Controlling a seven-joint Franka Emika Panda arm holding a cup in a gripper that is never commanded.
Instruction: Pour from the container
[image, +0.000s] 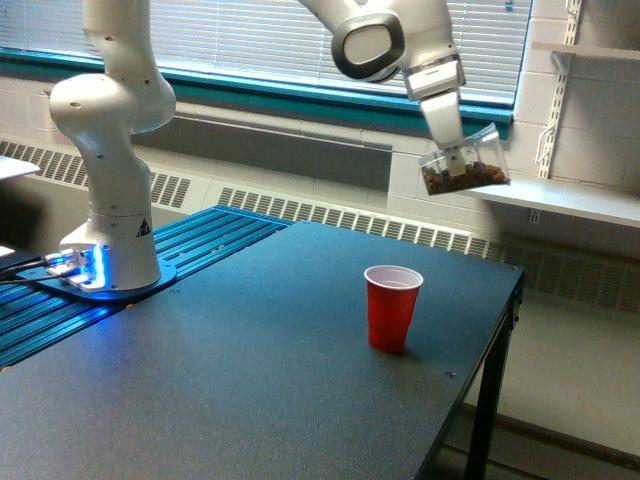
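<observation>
While the arm (380, 40) reaches across from its base (110, 270) at 9 o'clock, the hand (458, 155) is pinched on the container (465, 165), a clear cup held in the air at 2 o'clock in the exterior view. Its body is tilted, mouth toward the exterior view's right, with brown bits (455, 180) lying along its lower side. 1 red cup (391, 308) stands upright on the dark worktop (250, 380), below the container and toward 7 o'clock from it, well apart.
</observation>
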